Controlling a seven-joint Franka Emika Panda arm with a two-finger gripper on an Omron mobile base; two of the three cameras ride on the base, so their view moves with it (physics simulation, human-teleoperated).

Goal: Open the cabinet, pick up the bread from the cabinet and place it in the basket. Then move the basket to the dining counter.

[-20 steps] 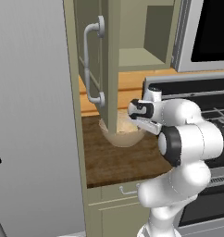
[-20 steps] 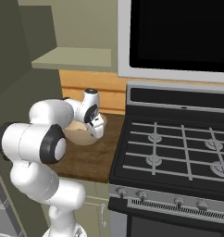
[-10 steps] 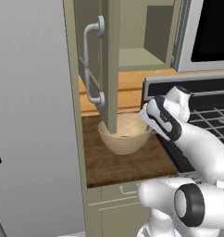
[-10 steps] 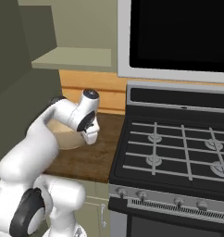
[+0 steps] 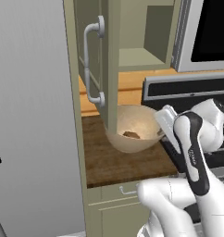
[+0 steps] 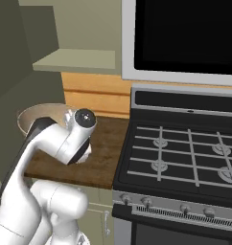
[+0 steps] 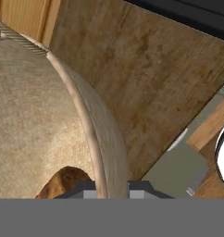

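One bread [image 5: 131, 134], one basket [image 5: 132, 146], fingers [image 7: 88, 190] straddling rim

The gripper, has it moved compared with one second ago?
Yes. In the hand view the gripper straddles the basket rim, with the bread inside; earlier it was already at the rim, farther back over the counter.

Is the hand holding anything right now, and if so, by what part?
The hand straddles the basket rim, one fingertip inside, one outside, beside the bread. It is clamped on the rim.
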